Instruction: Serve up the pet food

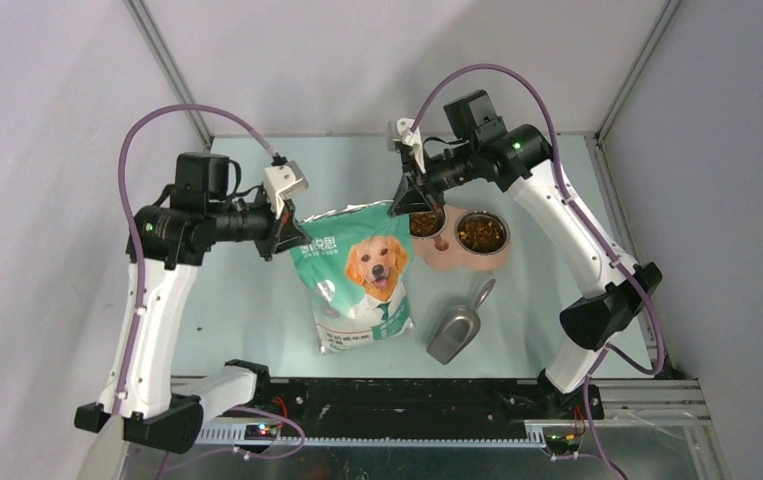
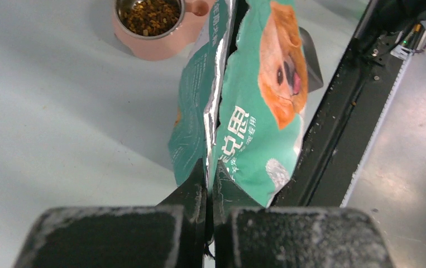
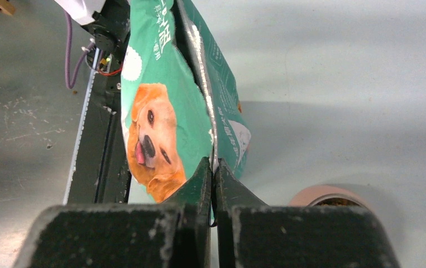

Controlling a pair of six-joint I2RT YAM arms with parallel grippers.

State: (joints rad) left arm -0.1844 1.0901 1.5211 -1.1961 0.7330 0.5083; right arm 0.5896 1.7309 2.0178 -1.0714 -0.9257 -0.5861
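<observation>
The pet food (image 1: 480, 233) is brown kibble lying in both steel bowls of a pink double feeder (image 1: 462, 255) at the back middle. One filled bowl shows in the left wrist view (image 2: 150, 15). A teal foil bag (image 1: 362, 275) printed with a golden dog stands between the arms. My left gripper (image 1: 287, 232) is shut on the bag's top left corner (image 2: 210, 167). My right gripper (image 1: 407, 205) is shut on its top right corner (image 3: 213, 162). Both hold the bag's top edge up. Any kibble inside the bag is hidden.
A grey metal scoop (image 1: 459, 325) lies on the table in front of the feeder, right of the bag. A black rail (image 1: 397, 395) runs along the near edge between the arm bases. Grey walls close the table on three sides.
</observation>
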